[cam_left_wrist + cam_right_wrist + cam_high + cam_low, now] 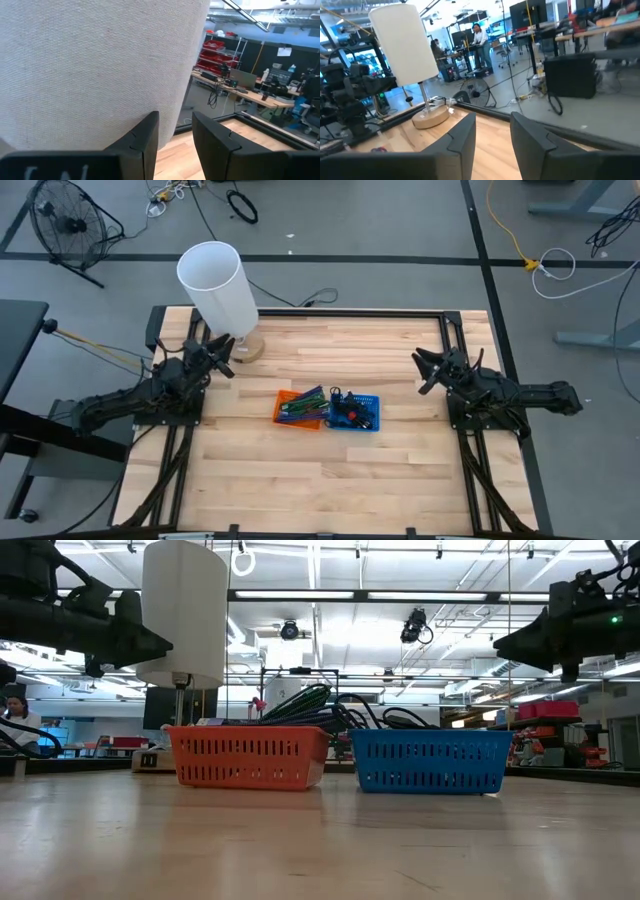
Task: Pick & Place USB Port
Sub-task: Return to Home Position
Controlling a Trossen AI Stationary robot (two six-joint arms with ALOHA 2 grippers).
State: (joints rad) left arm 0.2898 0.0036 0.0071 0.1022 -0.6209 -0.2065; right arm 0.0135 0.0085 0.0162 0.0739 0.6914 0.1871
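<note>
The left end effector (222, 358), spread a little and empty like the right end effector (425, 370), sits just beside the lamp (215, 280) and could tip it; the cables (310, 705) lie in the orange bin (247, 758) and the blue bin (430, 762) between them.

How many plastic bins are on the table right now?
2: an orange slotted plastic bin mid-table, and a blue slotted plastic bin beside it, toward the right arm.

Orange bin (247, 757), blue bin (430, 762) side by side mid-table, upright; cables (330, 705) heaped in both.
</note>
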